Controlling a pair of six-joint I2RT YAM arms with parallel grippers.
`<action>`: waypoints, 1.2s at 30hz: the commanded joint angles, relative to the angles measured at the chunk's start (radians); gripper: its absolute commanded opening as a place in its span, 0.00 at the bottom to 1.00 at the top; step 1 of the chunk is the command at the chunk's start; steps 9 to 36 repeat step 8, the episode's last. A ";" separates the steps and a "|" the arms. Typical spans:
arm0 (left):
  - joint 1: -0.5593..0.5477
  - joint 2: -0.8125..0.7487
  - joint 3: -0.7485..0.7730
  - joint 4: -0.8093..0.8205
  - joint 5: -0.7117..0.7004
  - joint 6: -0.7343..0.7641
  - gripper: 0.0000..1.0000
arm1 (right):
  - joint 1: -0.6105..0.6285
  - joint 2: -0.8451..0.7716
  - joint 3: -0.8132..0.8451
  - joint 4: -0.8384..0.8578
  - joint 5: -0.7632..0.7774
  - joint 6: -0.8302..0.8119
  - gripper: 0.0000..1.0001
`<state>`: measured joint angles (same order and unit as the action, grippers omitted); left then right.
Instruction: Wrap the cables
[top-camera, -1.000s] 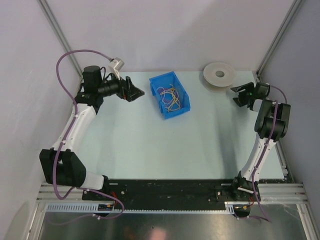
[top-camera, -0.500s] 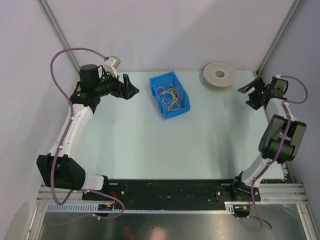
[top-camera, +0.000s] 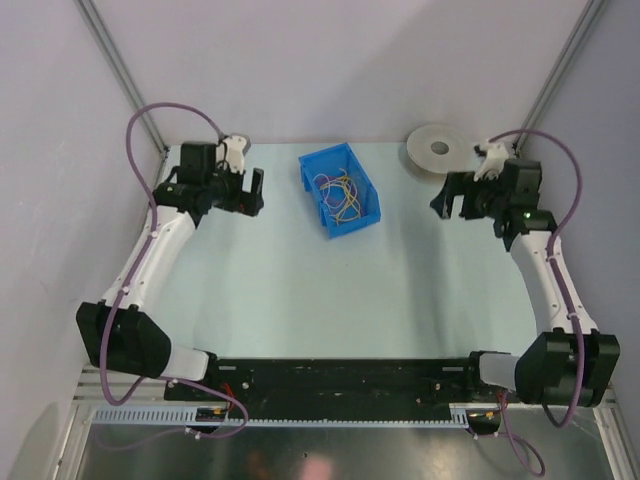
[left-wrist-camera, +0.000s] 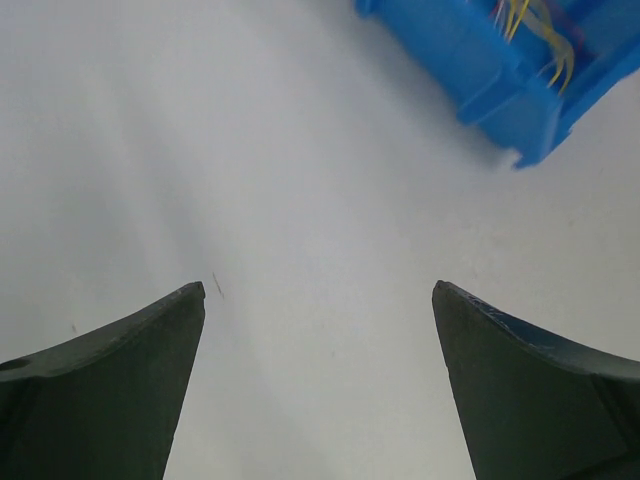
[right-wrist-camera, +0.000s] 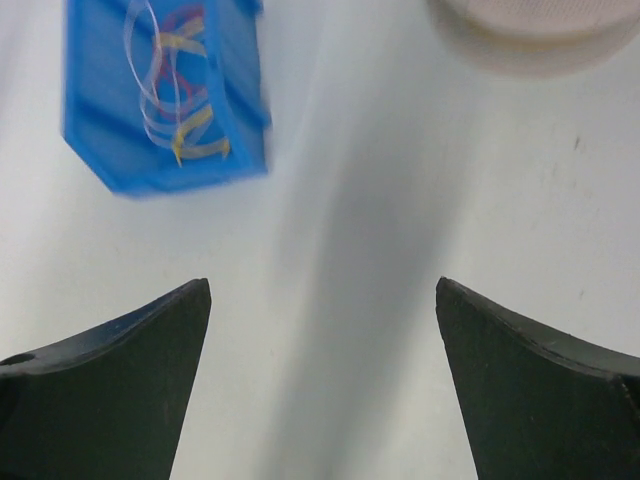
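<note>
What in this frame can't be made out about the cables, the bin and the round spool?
1. Top view: the cables in the blue bin are too small to count or trace strand by strand.
2. Left wrist view: the bin is cut off by the top and right edges, so only a few yellow strands show.
3. Right wrist view: blur smears the cables, and the pale spool is cut off by the top edge.

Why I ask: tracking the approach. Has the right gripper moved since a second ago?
Yes. The right gripper shifted left, from right of the pale spool to directly in front of it.
</note>
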<state>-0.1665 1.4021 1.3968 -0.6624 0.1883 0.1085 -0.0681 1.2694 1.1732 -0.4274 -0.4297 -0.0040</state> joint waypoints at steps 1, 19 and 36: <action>-0.034 -0.069 -0.110 -0.028 -0.105 0.000 0.99 | 0.042 -0.059 -0.151 0.014 0.081 -0.096 0.99; -0.060 -0.162 -0.227 0.001 -0.140 0.011 0.99 | 0.059 -0.178 -0.230 0.032 0.083 -0.099 0.99; -0.060 -0.162 -0.227 0.001 -0.140 0.011 0.99 | 0.059 -0.178 -0.230 0.032 0.083 -0.099 0.99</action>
